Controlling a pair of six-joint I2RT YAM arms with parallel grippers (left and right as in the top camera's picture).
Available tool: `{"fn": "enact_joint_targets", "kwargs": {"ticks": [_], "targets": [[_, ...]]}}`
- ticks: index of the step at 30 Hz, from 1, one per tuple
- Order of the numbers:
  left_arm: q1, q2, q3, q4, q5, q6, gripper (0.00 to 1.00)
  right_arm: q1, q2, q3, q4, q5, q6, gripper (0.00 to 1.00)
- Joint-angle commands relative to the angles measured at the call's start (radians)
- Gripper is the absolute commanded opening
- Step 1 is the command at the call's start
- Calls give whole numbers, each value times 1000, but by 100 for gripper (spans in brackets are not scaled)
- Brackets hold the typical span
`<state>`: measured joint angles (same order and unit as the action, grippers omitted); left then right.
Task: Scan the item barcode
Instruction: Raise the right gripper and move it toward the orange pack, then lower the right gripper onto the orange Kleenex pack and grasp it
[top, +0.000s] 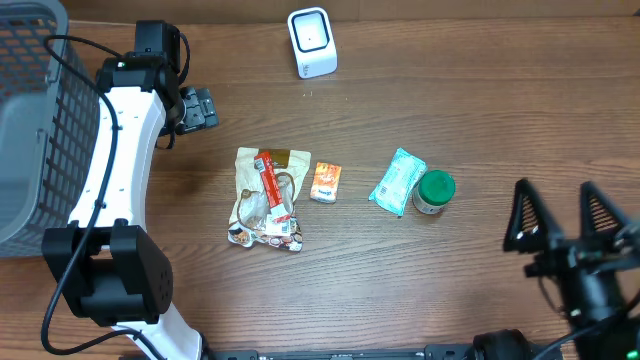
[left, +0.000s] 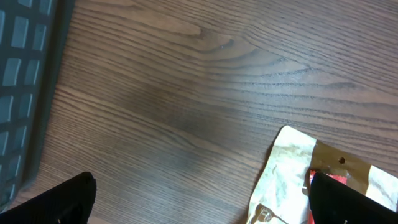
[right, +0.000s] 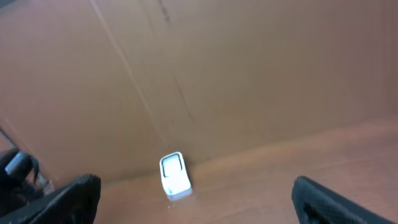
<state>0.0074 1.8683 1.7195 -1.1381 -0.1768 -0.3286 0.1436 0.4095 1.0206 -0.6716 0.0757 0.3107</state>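
The white barcode scanner stands at the back of the wooden table and shows small in the right wrist view. In a row mid-table lie a crumpled snack pouch with a red strip, a small orange packet, a teal packet and a green-lidded jar. My left gripper hovers open behind and left of the pouch. The pouch's top edge lies by its right finger. My right gripper stands open at the front right, holding nothing.
A dark grey mesh basket fills the left edge of the table, and its wall is close on the left in the left wrist view. A brown wall rises behind the scanner.
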Motion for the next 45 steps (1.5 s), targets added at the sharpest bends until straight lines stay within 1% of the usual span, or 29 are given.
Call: {"fn": "enact_joint_targets", "kwargs": {"ticks": [1, 4, 7, 9, 11, 15, 16, 17, 18, 20, 21, 22, 26, 30, 36, 42, 45], "targets": [[2, -18, 18, -2, -14, 23, 100, -5, 214, 321, -200, 16, 8, 100], [2, -18, 18, -2, -14, 23, 100, -5, 402, 602, -438, -21, 15, 100], [2, -18, 18, -2, -14, 23, 99, -5, 538, 786, -628, -59, 35, 100], [2, -18, 18, -2, -14, 23, 100, -5, 619, 875, -722, -109, 34, 100], [2, -18, 18, -2, -14, 23, 100, -5, 671, 912, -756, -149, 34, 100], [0, -18, 18, -2, -14, 23, 100, -5, 727, 911, -744, -229, 34, 100], [-2, -18, 18, -2, -14, 23, 99, -5, 739, 911, -738, -245, 35, 98], [-3, -18, 18, -2, -14, 23, 100, -5, 753, 911, -727, -269, 35, 83], [-3, -18, 18, -2, -14, 23, 100, -5, 769, 911, -721, -297, 35, 70], [-2, -18, 18, -2, -14, 23, 100, -4, 800, 911, -731, -317, 45, 51], [-2, -18, 18, -2, -14, 23, 100, -3, 819, 911, -746, -317, 64, 43], [-1, -18, 18, -2, -14, 23, 100, -3, 837, 911, -762, -317, 80, 38], [-2, -18, 18, -2, -14, 23, 99, 21, 928, 911, -842, -316, 94, 37], [-4, -18, 18, -2, -14, 23, 100, 101, 1029, 910, -872, -290, 96, 38], [-4, -18, 18, -2, -14, 23, 100, 269, 1177, 910, -835, -131, 241, 39], [-4, -18, 18, -2, -14, 23, 100, 422, 1343, 910, -771, -96, 294, 39], [-4, -18, 18, -2, -14, 23, 100, 496, 1435, 910, -743, -40, 328, 41]]}}
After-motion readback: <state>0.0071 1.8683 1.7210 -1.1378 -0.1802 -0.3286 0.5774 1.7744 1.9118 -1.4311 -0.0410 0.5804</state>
